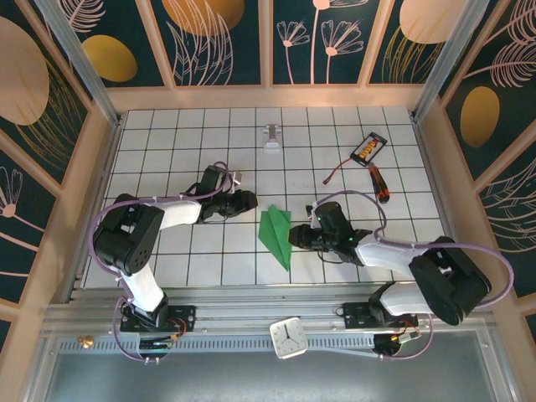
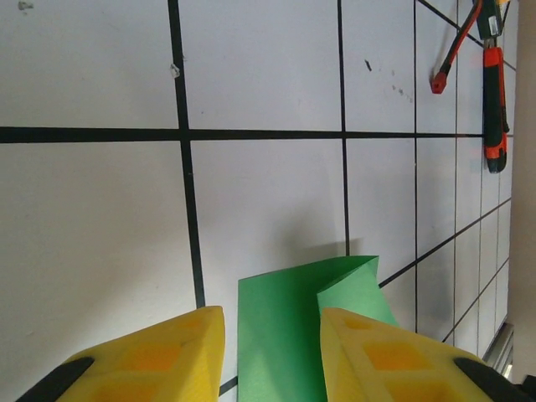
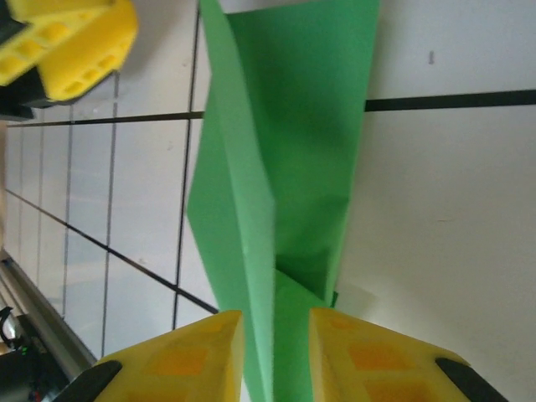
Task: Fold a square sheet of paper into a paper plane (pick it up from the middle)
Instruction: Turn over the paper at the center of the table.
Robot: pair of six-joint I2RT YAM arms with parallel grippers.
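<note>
Pinching of the paper plane [image 1: 275,234], read left to right. I judge the step in hand to be the right gripper moving in to pinch the fold. After letting go, I would draw each arm straight back along its own finger line. I would lift only once the pads are clear of the wings, so that nothing drags a crease open.

Left gripper [image 1: 249,201]: low over the table [image 1: 167,159], at the plane's wide tail corner. Its jaws stand partly spread. In the left wrist view the tail edge lies between them, with a sliver of white table beside one finger [image 2: 159,356]. It pinches nothing.

Paper plane: flat on the table between the two arms, nose toward the near edge.

Right gripper [image 1: 295,237]: at the plane's right flank, jaws partly spread astride a raised fold. Whether a pad grazes the paper, I cannot tell.
</note>
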